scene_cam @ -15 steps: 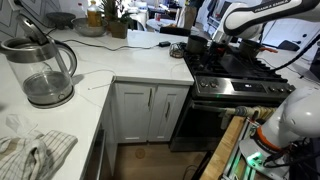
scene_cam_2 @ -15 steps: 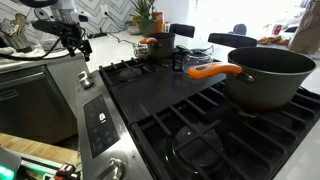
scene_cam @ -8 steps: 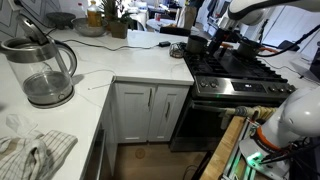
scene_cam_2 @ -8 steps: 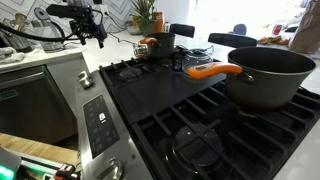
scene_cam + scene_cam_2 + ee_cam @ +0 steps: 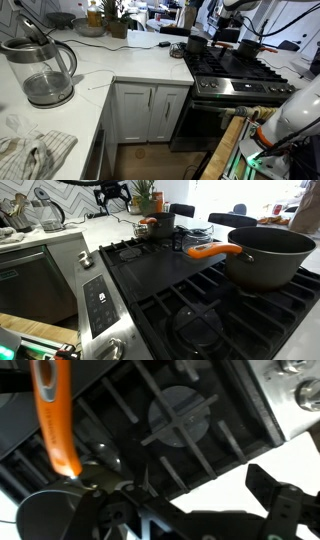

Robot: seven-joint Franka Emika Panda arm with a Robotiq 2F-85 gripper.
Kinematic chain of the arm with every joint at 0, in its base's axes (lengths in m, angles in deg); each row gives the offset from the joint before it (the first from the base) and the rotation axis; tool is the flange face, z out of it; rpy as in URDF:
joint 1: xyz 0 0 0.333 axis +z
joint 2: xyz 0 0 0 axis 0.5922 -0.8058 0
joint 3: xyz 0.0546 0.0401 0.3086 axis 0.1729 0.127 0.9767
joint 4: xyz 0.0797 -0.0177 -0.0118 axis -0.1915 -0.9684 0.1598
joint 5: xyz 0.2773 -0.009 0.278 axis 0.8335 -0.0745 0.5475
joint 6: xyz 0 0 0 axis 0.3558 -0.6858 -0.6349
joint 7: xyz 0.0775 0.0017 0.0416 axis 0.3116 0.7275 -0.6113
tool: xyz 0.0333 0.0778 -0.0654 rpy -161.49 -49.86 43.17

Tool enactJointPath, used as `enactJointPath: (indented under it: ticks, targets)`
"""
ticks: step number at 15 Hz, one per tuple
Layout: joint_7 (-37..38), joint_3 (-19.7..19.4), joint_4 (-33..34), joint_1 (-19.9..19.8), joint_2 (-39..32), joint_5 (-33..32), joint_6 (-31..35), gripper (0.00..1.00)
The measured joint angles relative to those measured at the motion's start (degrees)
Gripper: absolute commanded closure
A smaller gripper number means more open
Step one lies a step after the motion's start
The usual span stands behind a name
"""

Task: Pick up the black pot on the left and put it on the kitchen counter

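The black pot point(image 5: 197, 44) is small, round and matte, with an orange handle, and stands on the back of the black stove. It also shows in an exterior view point(image 5: 160, 223). In the wrist view its orange handle point(image 5: 54, 410) runs down to the pot's rim at the lower left. My gripper point(image 5: 114, 194) hangs open and empty in the air beside the pot, above the black stove. It also shows in the other exterior view point(image 5: 226, 10). The wrist view shows its dark fingers point(image 5: 200, 510) spread over the stove's edge point(image 5: 225, 478).
A larger dark pot point(image 5: 270, 255) with an orange handle sits on a nearer burner. A glass kettle point(image 5: 42, 68) and a crumpled cloth point(image 5: 30, 150) lie on the counter. Plants, bottles and clutter stand at the counter's back. The black stove grates point(image 5: 180, 290) fill the rest.
My gripper has risen and travelled from over the counter towards the stove's back corner near the black pot. It stays open. The pots have not moved.
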Motion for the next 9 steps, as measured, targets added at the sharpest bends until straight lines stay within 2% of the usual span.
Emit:
enactJointPath:
  ticks: [9]
  targets:
    - [0.0, 0.7, 1.0, -0.5, -0.8, -0.1, 0.1, 0.00]
